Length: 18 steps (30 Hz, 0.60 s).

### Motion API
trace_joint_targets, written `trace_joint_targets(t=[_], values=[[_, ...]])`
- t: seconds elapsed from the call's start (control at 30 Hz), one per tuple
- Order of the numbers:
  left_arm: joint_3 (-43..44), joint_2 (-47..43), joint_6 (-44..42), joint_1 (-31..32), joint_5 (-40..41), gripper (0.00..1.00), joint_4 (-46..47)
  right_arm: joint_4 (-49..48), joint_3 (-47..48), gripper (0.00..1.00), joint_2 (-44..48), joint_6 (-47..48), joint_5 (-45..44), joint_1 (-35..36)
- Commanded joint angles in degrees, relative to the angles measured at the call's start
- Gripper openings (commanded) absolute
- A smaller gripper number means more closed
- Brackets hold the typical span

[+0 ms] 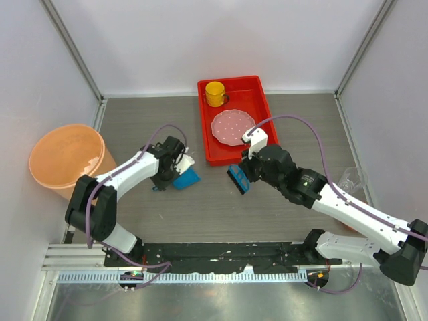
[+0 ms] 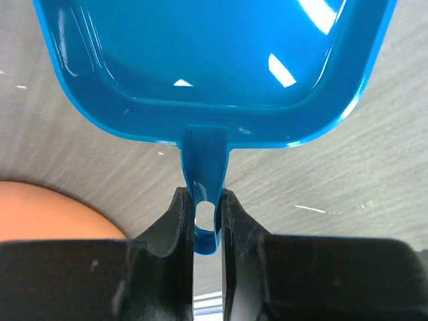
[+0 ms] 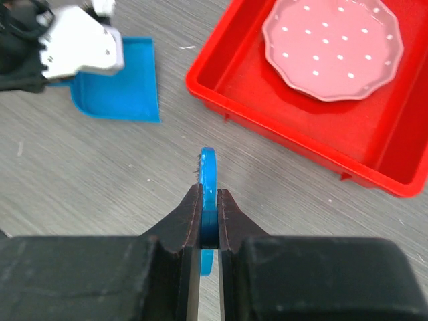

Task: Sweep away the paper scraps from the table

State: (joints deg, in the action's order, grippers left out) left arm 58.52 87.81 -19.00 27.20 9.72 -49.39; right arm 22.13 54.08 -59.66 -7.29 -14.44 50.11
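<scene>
The left gripper [image 2: 206, 200] is closed tight on the narrow looped handle of a blue dustpan [image 2: 214, 53], its jaws pinching the handle from both sides. The pan hangs over the table [image 1: 301, 127] with its handle toward the near left and its open lip toward the far right. The table is a dark wood-grain surface that appears wider from left to right than it is deep, and it lies beneath both grippers. The right gripper [image 3: 208, 200] is likewise clamped shut, on a blue brush [image 3: 208, 167] seen edge-on between its jaws. In the top view the dark bristles face left toward the dustpan, with a stretch of bare table between the two tools. Beyond them, at the far middle of the table, stands a red tray [image 1: 200, 120] holding a pink dotted plate [image 1: 233, 127] and a yellow cup [image 1: 215, 93]. An orange bucket [image 1: 67, 160] sits on the table at its left edge, beside the left arm. A small white fleck [image 1: 87, 162] shows inside it, too small to tell whether it is paper.
</scene>
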Motion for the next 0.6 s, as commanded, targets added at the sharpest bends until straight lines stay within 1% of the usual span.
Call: trace_joint_targets(t=[0.0, 0.2, 0.37, 0.57], values=[[-3.06, -2.81, -2.79, -0.31, -5.93, 0.0, -1.86, -8.58, -0.03, 0.01, 0.16, -0.44, 6.78, 0.25], [-5.52, -3.26, -4.37, -0.31, -8.66, 0.0, -0.71, -9.04, 0.14, 0.01, -0.98, -1.32, 7.4, 0.43], [-5.43, -3.87, -4.64, -0.31, -9.27, 0.0, -2.11, -8.86, -0.12, 0.01, -0.72, -1.67, 7.05, 0.69], [-8.07, -3.44, -5.6, -0.31, -9.54, 0.0, -1.77, -9.3, -0.3, 0.01, -1.07, -2.29, 6.97, 0.69]])
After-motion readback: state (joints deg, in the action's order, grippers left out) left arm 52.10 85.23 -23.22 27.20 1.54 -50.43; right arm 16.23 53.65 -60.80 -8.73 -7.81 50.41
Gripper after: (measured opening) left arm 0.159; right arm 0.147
